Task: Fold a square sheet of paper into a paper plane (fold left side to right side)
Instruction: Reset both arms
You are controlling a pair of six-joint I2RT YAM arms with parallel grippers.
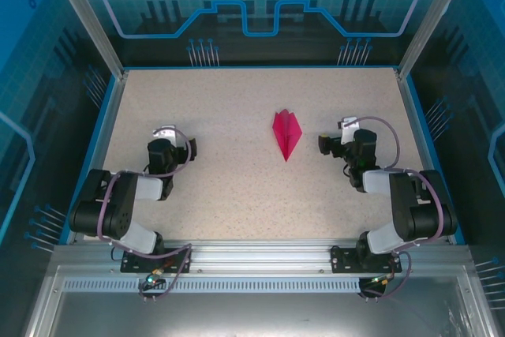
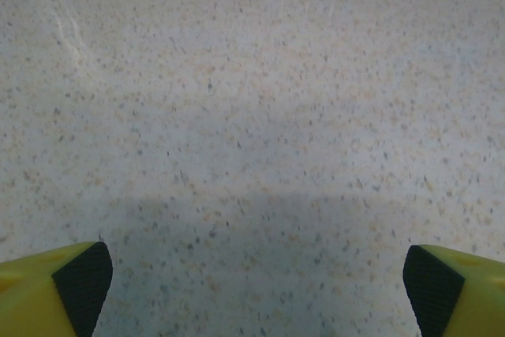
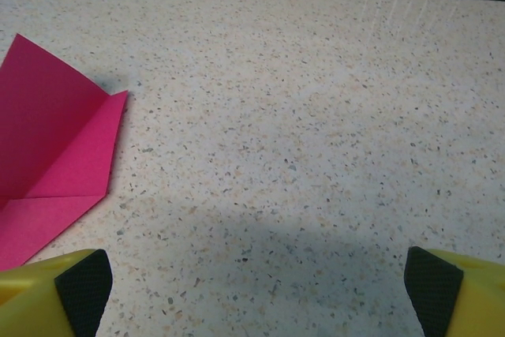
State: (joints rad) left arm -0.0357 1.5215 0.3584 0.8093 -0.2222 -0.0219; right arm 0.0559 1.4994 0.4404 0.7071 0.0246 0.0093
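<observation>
2 grippers hang low over the speckled table [image 1: 237,211], and both are spread wide with nothing between the fingers. The left gripper [image 2: 256,282] faces bare tabletop. The right gripper [image 3: 256,286] also has bare tabletop in its gap. The paper plane [image 3: 47,155] lies ahead and to the left of its left finger [image 3: 83,290], outside the jaws and not touching them.

From above, the paper plane [image 1: 286,133] lies flat between the 2 arms, nearer the right one and well apart from the left, with its sharp tip pointing toward the arm bases.

It should handle as very light, thin and limp. It will probably slide on the smooth top under a push and crumple under a hard pinch. The loose upper flap, whose edge casts a slight shadow, looks like the best place to take hold.
</observation>
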